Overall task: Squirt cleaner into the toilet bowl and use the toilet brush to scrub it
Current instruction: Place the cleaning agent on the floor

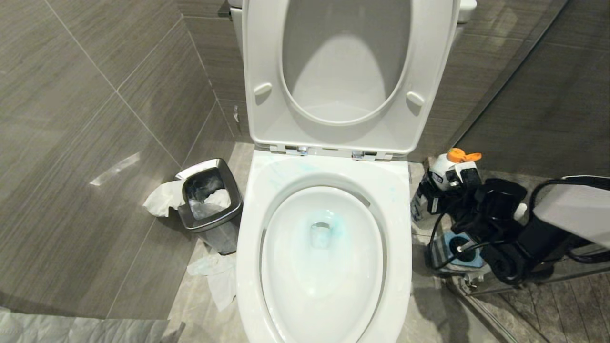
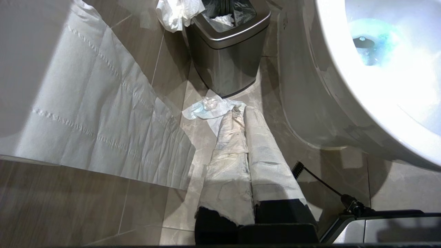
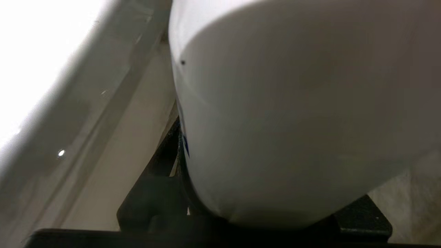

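Right end effector (image 1: pixel 450 188), in the air just right of the toilet bowl (image 1: pixel 324 314), is clamped around a white bottle (image 1: pixel 443 169) with an orange cap; in its wrist view the bottle's white body (image 3: pixel 293 120) fills the space between the black fingers. Left end effector (image 2: pixel 246 137), on the bowl's left side, has its paper-wrapped fingers pressed together, holding nothing. Cleaner (image 1: pixel 333 228) shows as pale teal tint in the water at the bowl's drain, with faint streaks on the rim behind it. Seat and lid (image 1: pixel 348 71) stand raised behind the bowl. Steel bin (image 1: pixel 209 200) sits left of the bowl, with tissue (image 1: pixel 214 278) on the floor beside it. Brush: cannot make it out.
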